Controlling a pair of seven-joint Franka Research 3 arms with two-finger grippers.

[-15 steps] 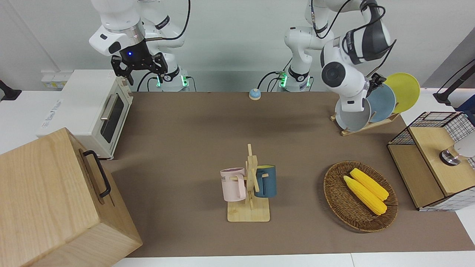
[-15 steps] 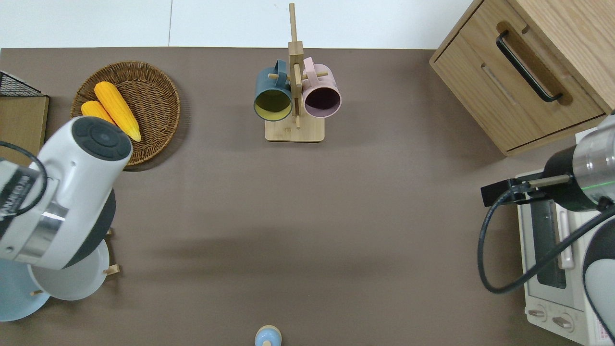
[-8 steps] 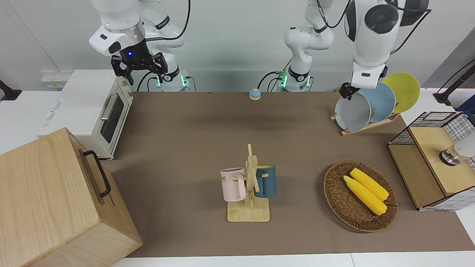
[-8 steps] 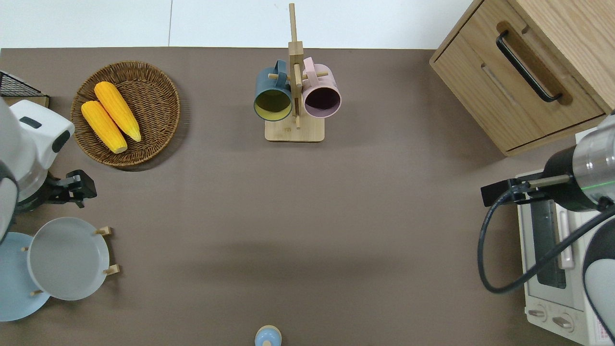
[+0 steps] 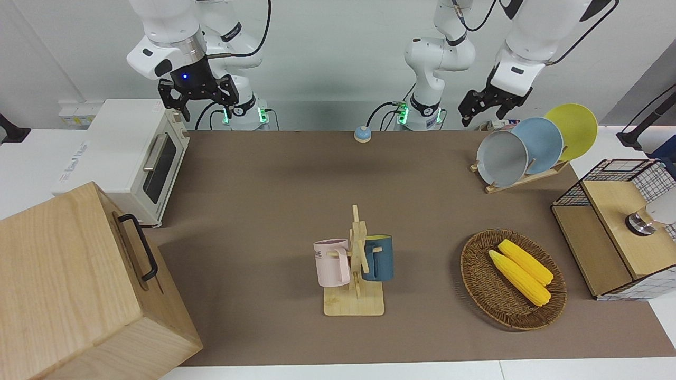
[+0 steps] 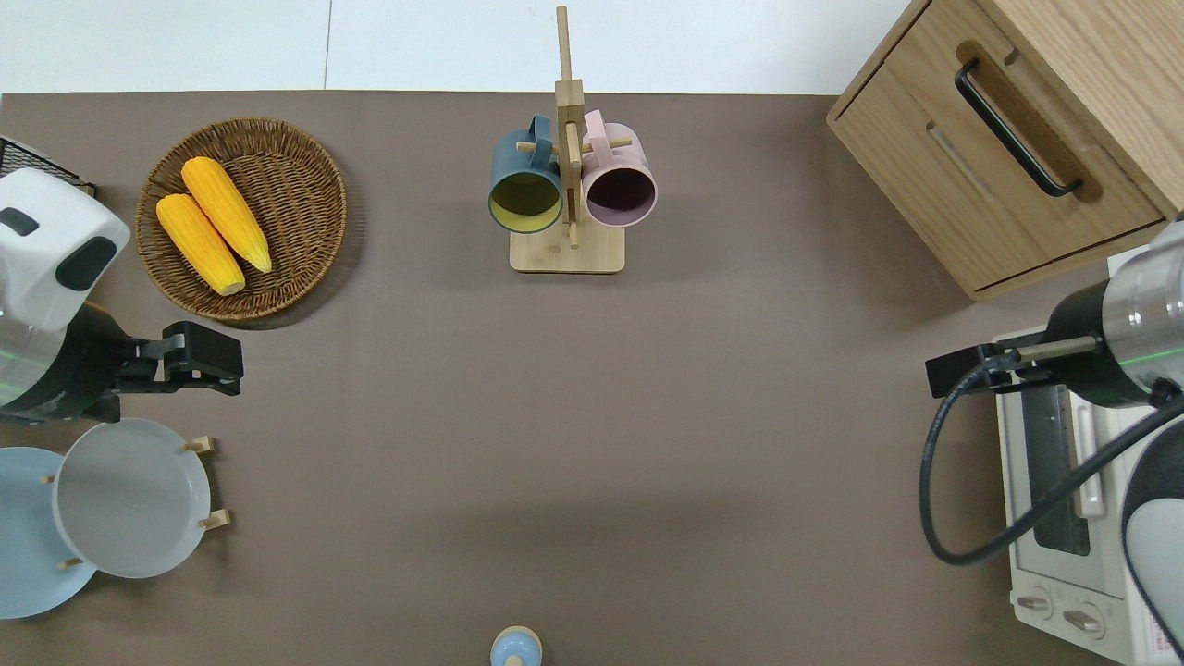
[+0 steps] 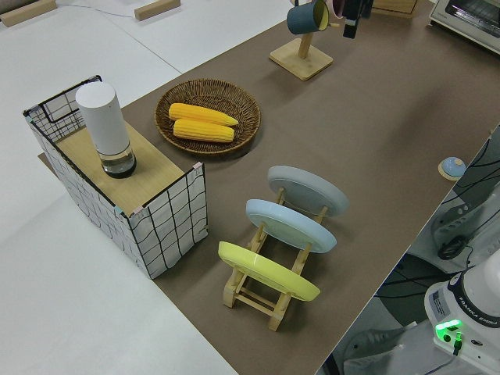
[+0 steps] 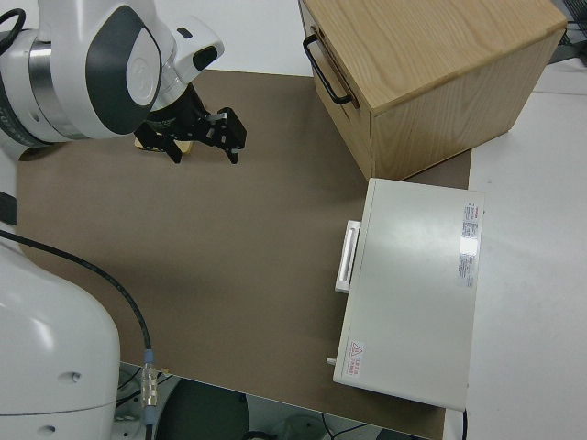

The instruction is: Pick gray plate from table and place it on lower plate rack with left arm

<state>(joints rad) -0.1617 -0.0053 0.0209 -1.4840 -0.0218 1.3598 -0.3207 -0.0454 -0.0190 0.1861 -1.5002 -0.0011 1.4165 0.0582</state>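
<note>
The gray plate (image 5: 501, 158) (image 6: 129, 499) (image 7: 308, 190) leans upright in the slot of the lower plate rack (image 5: 525, 178) (image 7: 273, 301) that is farthest from the robots. Nothing touches the plate. My left gripper (image 5: 483, 110) hangs open and empty in the air. Seen from overhead, it is over the table between the rack and the wicker basket. My right gripper (image 5: 195, 100) (image 8: 202, 147) is parked and open.
A blue plate (image 5: 541, 145) and a yellow plate (image 5: 573, 129) fill the other rack slots. Nearby lie a wicker basket (image 5: 478, 287) holding two corn cobs and a wire crate (image 5: 612, 227). The mug stand (image 5: 356, 264), wooden cabinet (image 5: 79, 285), toaster oven (image 5: 132, 153) and bell (image 5: 362, 133) stand elsewhere.
My left gripper let go of the gray plate's rim, rose and swung off the rack. The plate stays in its slot. The right arm has not moved.
</note>
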